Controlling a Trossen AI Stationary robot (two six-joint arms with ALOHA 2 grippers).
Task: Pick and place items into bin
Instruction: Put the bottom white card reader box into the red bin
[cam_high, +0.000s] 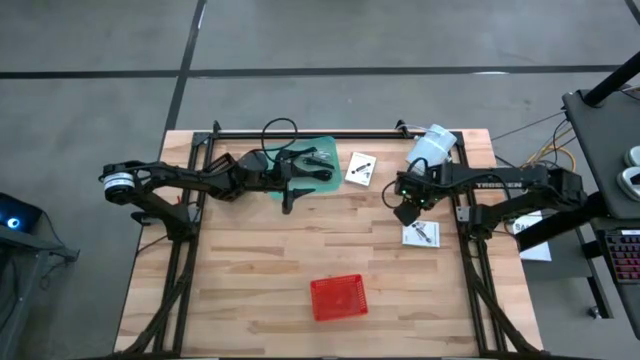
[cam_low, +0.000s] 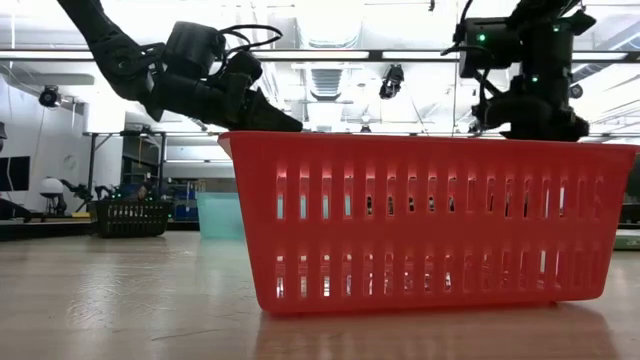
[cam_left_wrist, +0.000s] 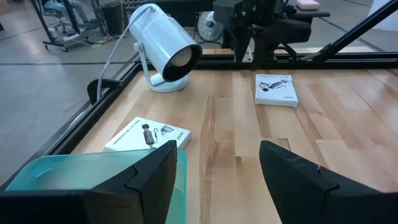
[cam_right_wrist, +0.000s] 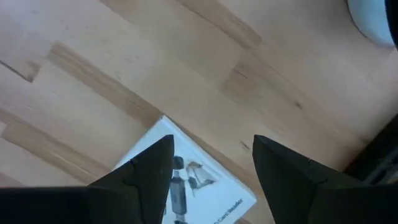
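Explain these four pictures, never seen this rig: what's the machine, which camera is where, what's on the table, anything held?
Two dark robot arms work at a wooden table. One camera looks down from overhead, one sits at table height behind the red slotted plastic bin, and one rides on each wrist. The left tool hangs open by a teal tray of black cables. The right tool hovers open above a small white printed card. Another white card and a white cylinder lamp lie farther back. Nothing is held.

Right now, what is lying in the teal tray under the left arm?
Thin black coiled cables lie in the teal tray. The left gripper, jaws open, and its arm cover part of the tray, so anything under them cannot be seen.
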